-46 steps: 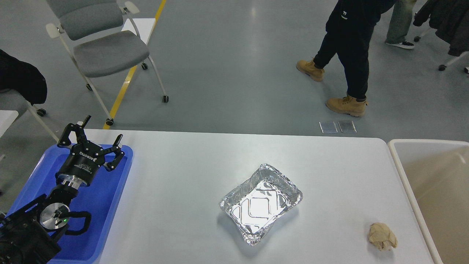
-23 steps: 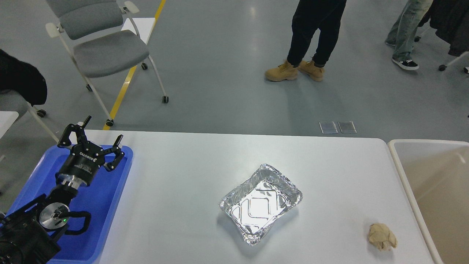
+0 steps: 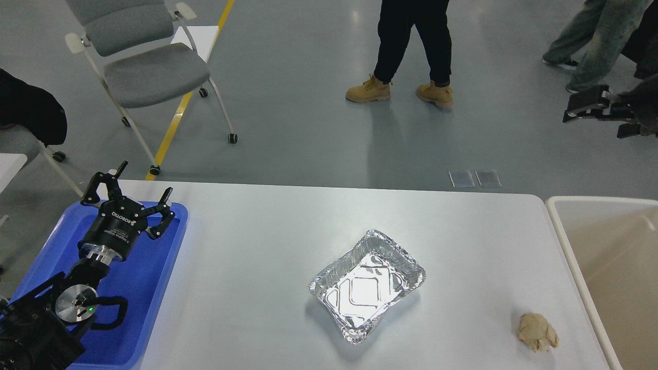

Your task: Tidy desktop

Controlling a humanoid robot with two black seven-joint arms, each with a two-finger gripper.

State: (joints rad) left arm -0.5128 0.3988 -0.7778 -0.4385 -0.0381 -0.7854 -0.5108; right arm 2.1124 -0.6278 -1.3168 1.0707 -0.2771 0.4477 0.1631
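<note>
The white desktop (image 3: 267,226) spans the lower half of the head view. On it lie an empty crinkled foil tray (image 3: 366,285) near the middle and a crumpled beige paper wad (image 3: 536,332) at the front right. My left gripper (image 3: 146,178) is open and empty, held over the far end of the blue plastic tray (image 3: 154,277) at the table's left. My right gripper (image 3: 596,119) enters at the upper right edge, raised high, fingers apart, holding nothing.
A beige open-topped bin (image 3: 560,226) stands against the table's right end. A grey wheeled chair (image 3: 144,67) stands behind the table's left. A person in tan boots (image 3: 401,92) walks on the floor beyond, and another (image 3: 596,41) at far right.
My right gripper has come into view at the upper right. The person in tan boots has walked to the left. My left gripper and the table's objects have not moved.
</note>
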